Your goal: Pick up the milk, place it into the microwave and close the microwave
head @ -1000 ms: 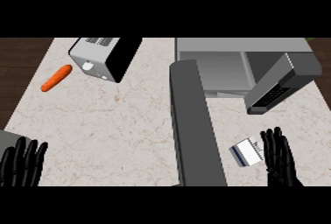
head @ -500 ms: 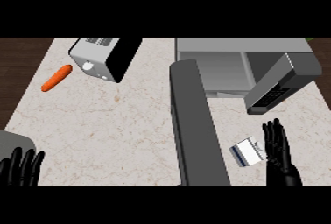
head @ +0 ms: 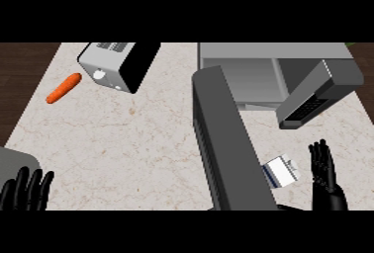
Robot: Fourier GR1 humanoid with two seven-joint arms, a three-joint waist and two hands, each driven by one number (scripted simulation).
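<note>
Barely moved, my right hand (head: 322, 170), fingers straight, stands just beside the small white-and-blue milk carton (head: 280, 172) on the pale stone worktop (head: 131, 143). Nothing is done yet; the grey microwave (head: 248, 79) stands open.

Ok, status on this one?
Left hand open, resting lower left. Right hand open beside milk, no grip. Milk on counter. Microwave door open, nothing in between.

We see a pale, marbled counter (head: 124, 148) with a silver and black toaster (head: 116, 66) set at an angle near its far edge. An orange carrot (head: 64, 88) lies left of the toaster, not touching it, close to the counter's left edge, which borders dark wood (head: 18, 84).
</note>
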